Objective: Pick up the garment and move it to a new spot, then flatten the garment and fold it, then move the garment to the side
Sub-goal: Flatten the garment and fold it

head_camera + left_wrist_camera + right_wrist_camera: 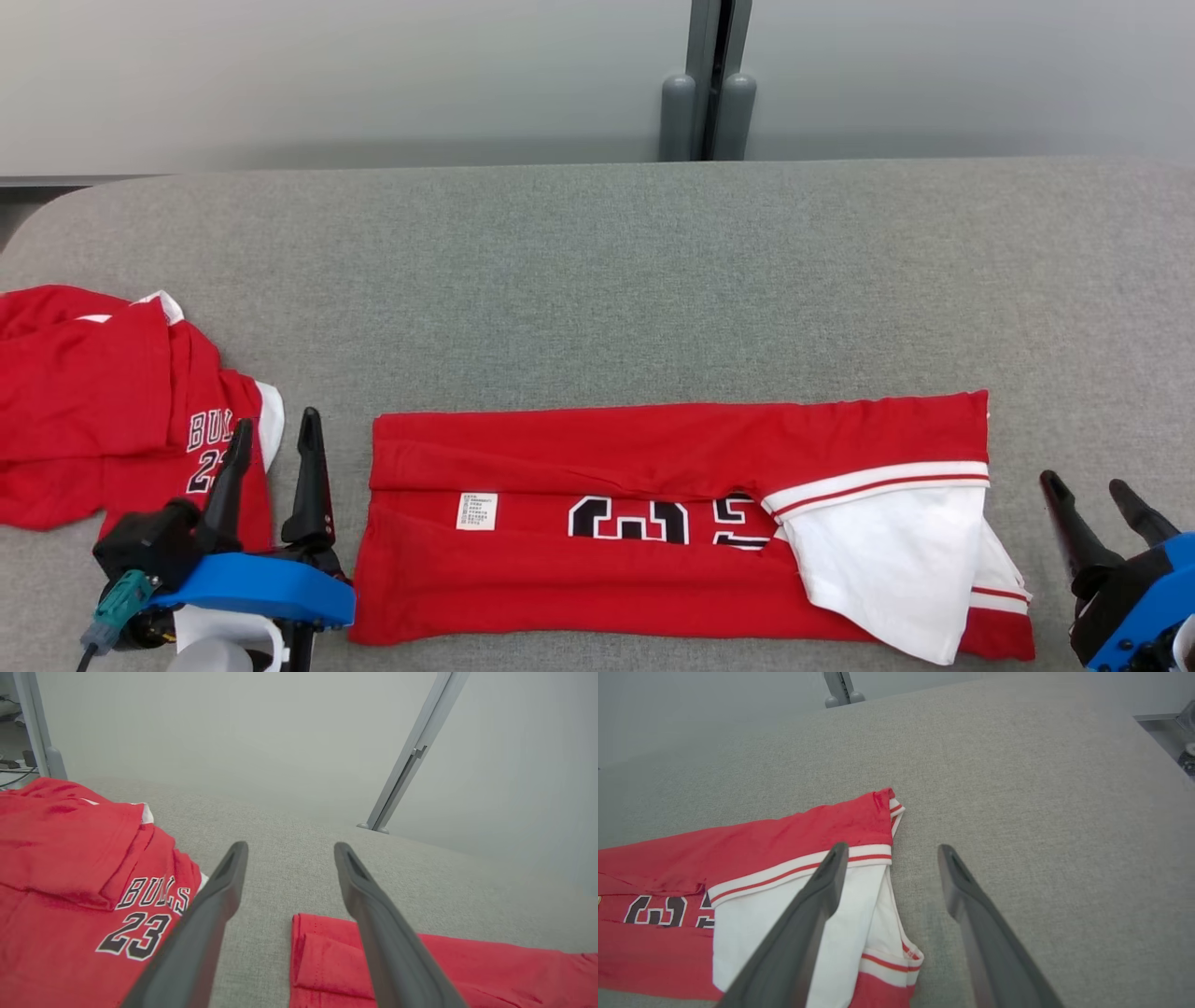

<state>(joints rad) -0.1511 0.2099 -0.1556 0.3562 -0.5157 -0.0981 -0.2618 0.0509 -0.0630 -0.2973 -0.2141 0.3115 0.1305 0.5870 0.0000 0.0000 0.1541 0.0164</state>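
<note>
At the left end of the grey table (597, 280) a second red jersey (103, 411) is seen, lying loosely bunched. Nearer the table's middle, by its front edge, the left gripper (277, 420) is found with its jaws spread wide and nothing between them.

The garment (653, 439) is laid across the middle of the table, close to the front edge. It is folded lengthwise into a long red band, with part of a black number and a small label showing. At the end nearer the table's right side, a white panel with red trim is turned out and lies less neatly than the rest.

Towards the right end of the table, again by the front edge, the right gripper (1084, 482) is seen with its jaws likewise parted and empty.

The garment is judged to be light, soft and limp, so sagging is to be expected wherever it is unsupported, and its layers may slide apart. It would best be pinched at the corners of both short ends, with all layers caught together, the loose white panel included.
</note>
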